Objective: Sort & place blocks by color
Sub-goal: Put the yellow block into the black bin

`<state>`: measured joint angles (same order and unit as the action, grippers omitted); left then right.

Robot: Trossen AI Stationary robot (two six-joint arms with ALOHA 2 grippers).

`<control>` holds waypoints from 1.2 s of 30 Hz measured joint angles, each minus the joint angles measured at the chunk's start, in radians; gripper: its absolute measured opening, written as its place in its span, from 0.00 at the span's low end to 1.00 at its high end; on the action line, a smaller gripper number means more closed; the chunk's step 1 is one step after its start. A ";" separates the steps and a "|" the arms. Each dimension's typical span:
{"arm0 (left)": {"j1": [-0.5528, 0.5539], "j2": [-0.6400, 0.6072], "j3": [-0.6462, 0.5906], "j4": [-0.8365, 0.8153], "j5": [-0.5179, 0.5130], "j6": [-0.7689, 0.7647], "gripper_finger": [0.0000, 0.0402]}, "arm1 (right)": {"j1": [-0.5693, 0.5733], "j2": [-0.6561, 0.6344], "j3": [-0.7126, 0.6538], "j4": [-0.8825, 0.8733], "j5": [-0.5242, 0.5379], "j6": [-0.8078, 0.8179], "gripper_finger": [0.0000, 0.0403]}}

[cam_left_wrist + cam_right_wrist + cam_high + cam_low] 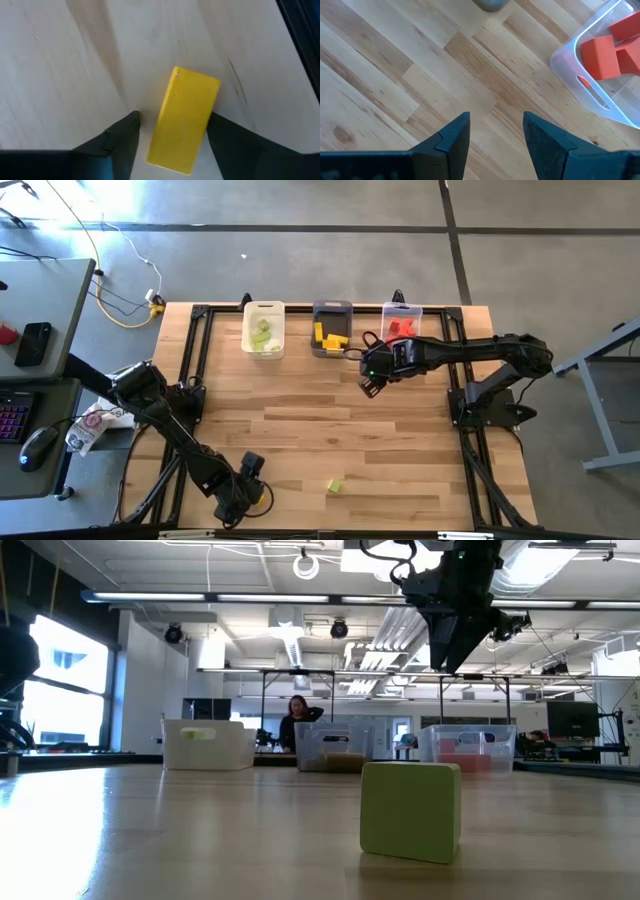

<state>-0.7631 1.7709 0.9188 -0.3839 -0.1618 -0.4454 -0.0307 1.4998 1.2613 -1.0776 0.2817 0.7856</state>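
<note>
- Wooden table (330, 430) under an open workshop; three bins stand in a row along its far edge and serve as the reference.
- Sorting is nearly done, judging by contents: green blocks (262, 333) in the white bin (264, 310), yellow blocks (330, 334) in the dark grey bin (331, 308), red blocks (401, 327) in the clear bin (403, 310).
- Two blocks remain well apart from the bins, near the opposite edge: a green cube (335, 486) and a yellow bar (185, 120).
- Left gripper (170, 140) straddles the yellow bar, fingers spread on either side; contact cannot be confirmed. Likely step: closing to pick it up.
- Right gripper (495, 135) hangs just in front of the clear bin, fingers apart, holding nothing.
</note>
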 joint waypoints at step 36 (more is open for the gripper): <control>0.434 -0.204 -0.004 -0.009 -0.013 0.498 0.25 | 0.048 0.000 0.000 0.006 0.045 -0.008 0.42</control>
<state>-0.3295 1.5669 0.9149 -0.3932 -0.1745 0.0526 0.0173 1.4998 1.2613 -1.0712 0.3268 0.7773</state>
